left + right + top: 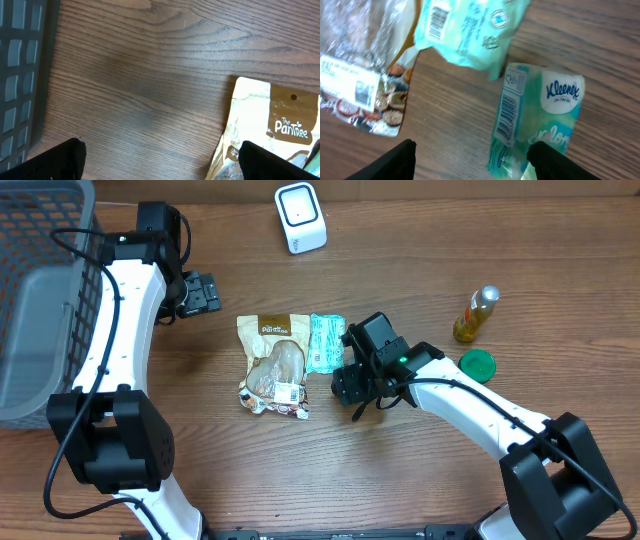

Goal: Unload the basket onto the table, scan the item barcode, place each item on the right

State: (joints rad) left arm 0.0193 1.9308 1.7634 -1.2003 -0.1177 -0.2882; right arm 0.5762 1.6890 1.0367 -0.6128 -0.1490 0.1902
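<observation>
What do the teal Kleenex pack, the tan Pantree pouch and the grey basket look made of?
Teal Kleenex tissue pack: thin plastic film, glossy, wrinkled.
Tan Pantree snack pouch: probably matte laminate with clear, crinkly, shiny window.
Grey lattice basket: likely moulded matte plastic.

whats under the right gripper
A Kleenex pack lies on the table beneath the open right gripper, barcode up. Overhead the gripper covers it; its underside is hidden.

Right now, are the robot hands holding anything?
Nothing. The left gripper is open; the right gripper hangs open over the teal plastic Kleenex tissue pack.
</observation>
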